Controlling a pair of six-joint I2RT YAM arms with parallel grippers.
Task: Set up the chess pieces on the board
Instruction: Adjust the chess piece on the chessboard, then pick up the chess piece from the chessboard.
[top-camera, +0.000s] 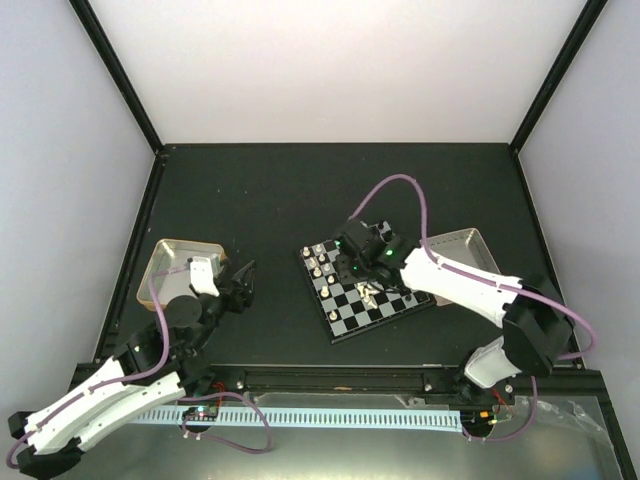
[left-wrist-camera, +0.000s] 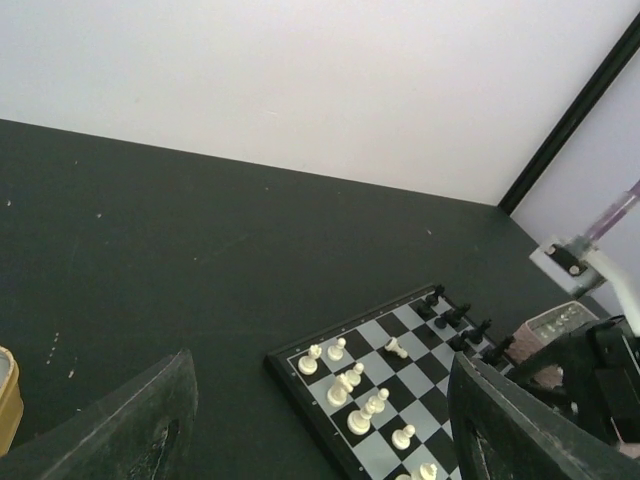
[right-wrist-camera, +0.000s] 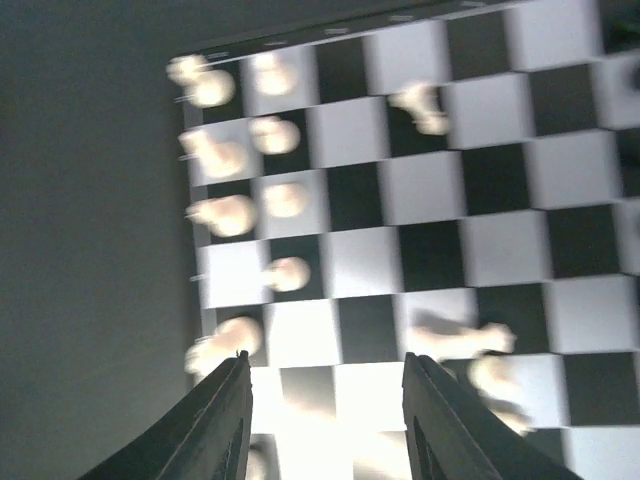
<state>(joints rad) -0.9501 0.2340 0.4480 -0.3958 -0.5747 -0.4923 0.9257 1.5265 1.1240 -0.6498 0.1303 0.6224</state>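
1. Board location. In the overhead view I find the board (top-camera: 350, 320) right of centre, set at an angle on the dark table (top-camera: 270, 200), with one corner towards the lower edge of the frame

2. Pieces. In the left wrist view the cream-white chess pieces (left-wrist-camera: 350, 385) stand in two rough rows along the board's left side. One more white piece (left-wrist-camera: 397, 348) sits further in and appears to lie on its side. The black chess pieces (left-wrist-camera: 455, 315) line the upper right side. In the overhead view a small heap of pale pieces (top-camera: 368, 292) lies on the middle squares

3. Right gripper (top-camera: 345, 262). It hangs over the upper left part of the board. In its own wrist view the fingers (right-wrist-camera: 225, 420) rise from the lower edge with a clear gap, only chequered squares showing between them; nothing is gripped. That view is blurred, so I cannot tell the piece types

4. Left gripper (top-camera: 245, 280). It is over bare table, between the left metal tray (top-camera: 165, 250) and the board. Its fingers are spread wide and hold nothing

5. A second metal tray (top-camera: 470, 240) lies just right of the board, partly under the right arm
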